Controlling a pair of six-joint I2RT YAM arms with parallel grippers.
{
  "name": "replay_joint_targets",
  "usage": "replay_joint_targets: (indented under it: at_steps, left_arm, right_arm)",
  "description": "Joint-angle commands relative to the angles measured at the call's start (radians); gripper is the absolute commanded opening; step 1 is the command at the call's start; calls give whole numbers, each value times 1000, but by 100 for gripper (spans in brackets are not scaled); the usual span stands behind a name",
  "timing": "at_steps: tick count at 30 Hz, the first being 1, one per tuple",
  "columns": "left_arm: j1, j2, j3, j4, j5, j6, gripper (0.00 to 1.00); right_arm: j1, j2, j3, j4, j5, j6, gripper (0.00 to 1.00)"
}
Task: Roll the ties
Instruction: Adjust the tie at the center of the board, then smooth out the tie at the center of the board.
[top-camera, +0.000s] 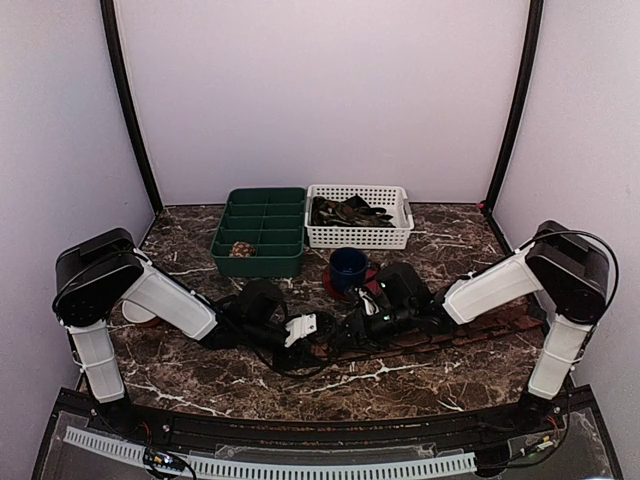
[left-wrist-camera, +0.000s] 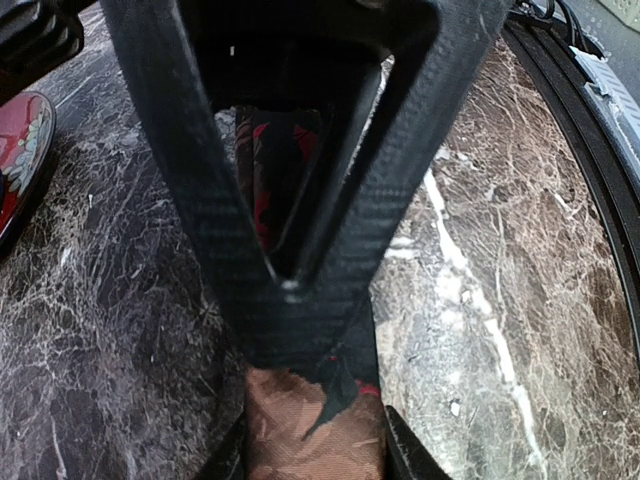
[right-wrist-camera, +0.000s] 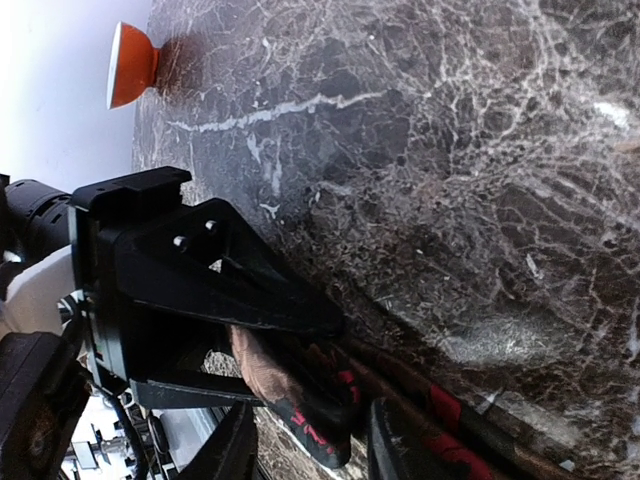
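Observation:
A dark tie (top-camera: 470, 330) with red marks lies stretched along the marble toward the right arm, its near end bunched between both grippers. My left gripper (top-camera: 318, 333) is part open around the brown end of the tie (left-wrist-camera: 315, 430), which fills the gap between its fingers (left-wrist-camera: 405, 455). My right gripper (right-wrist-camera: 315, 445) faces it, its fingers (right-wrist-camera: 235, 445) standing either side of the folded dark end of the tie (right-wrist-camera: 320, 420), with a strip of table showing beside the fabric. More ties (top-camera: 348, 211) lie in the white basket (top-camera: 400, 215). A small rolled tie (top-camera: 240, 249) sits in the green tray (top-camera: 290, 262).
A blue mug (top-camera: 348, 268) stands on a red saucer just behind the grippers. An orange and white cup-shaped thing (right-wrist-camera: 130, 65) sits at the table's left edge. Black cables trail under the left wrist. Purple walls close in three sides.

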Motion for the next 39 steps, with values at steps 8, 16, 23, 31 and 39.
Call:
replay_joint_targets:
  at_steps: [8,16,23,31,39]
  left_arm:
    - [-5,20,-23,-100,-24,-8,42]
    - [9,-143,-160,62,-67,-85,65]
    - [14,-169,-308,252,-97,-142,65]
    - [14,-162,-373,352,-154,-171,56]
    - [13,-178,-361,377,-67,-174,34]
  right_arm:
    - [39,22,28,-4,28,1,4]
    - [38,92,17,-60,82,-63,0]
    - [35,114,-6,-36,86,-47,0]
    - [33,115,-25,-38,86,-49,0]
    - [32,119,-25,-41,86,-49,0]
